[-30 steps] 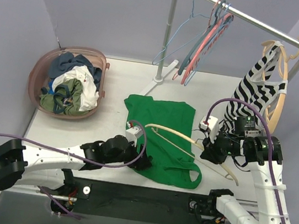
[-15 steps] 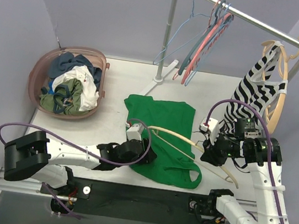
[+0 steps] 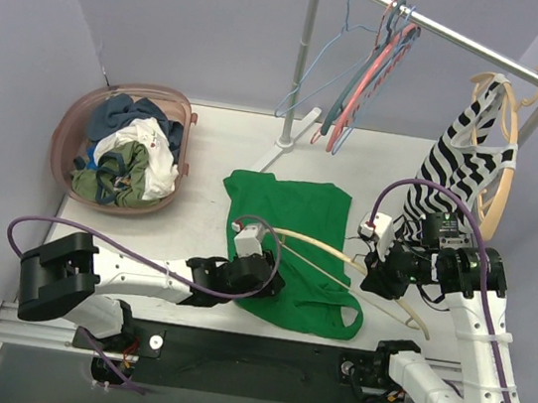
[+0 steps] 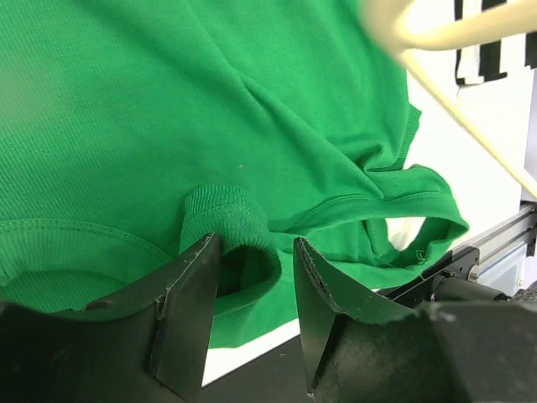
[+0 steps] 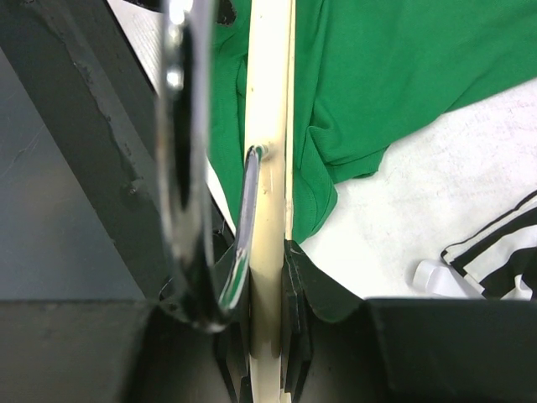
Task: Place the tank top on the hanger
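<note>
Left wrist: left claw point(image 4: 256, 243) has moved in and narrowed from wide, jaws now straddling a ribbed edge fold of the tank top point(image 4: 210, 101), which lies on the tabletop point(image 3: 217, 144) ahead of it; not pinched yet. Right claw point(image 5: 267, 336) clamps the hanger point(image 5: 267, 168) well to the right of the fold. Grab looks imminent.

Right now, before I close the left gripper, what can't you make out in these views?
Left wrist view: how many tank top layers lie between the left gripper fingers; the fold hides it.
Top view: those fingertips, hidden under the arm's own wrist.
Right wrist view: hanger ends cut off by the frame; its hook blurred, too close.
</note>
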